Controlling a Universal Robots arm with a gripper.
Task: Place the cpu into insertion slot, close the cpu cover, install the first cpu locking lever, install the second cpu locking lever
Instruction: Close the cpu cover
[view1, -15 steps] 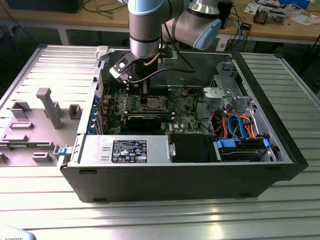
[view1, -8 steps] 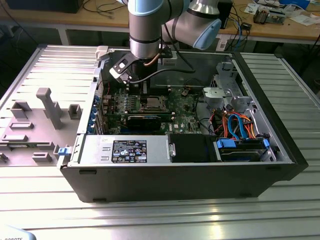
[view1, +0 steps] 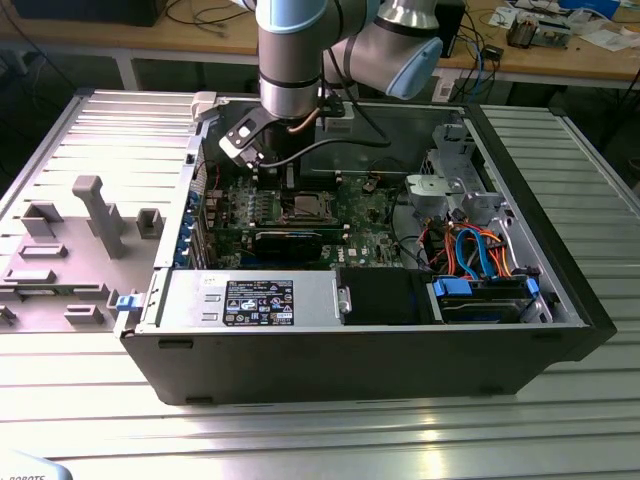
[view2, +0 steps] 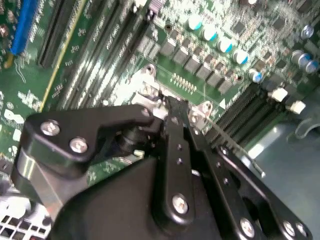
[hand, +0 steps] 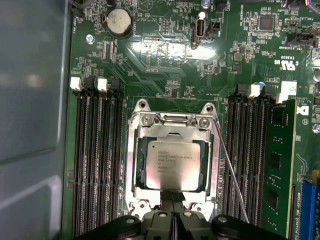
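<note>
Seated in insertion slot (hand: 141, 150), under closed cpu cover (hand: 214, 165): cpu (hand: 173, 163). Pressed together at cover edge: end effector (hand: 173, 195). Angled free beside slot: one locking lever (hand: 231, 170). Opposite side: four memory slots (hand: 97, 165).

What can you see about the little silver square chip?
The cpu is a flat square chip with a dull silver-grey metal top and small dark print. It lies flat and level on the green board, with the cpu cover framing its edges. The gripper sits by one edge; whether it touches the chip is unclear.
</note>
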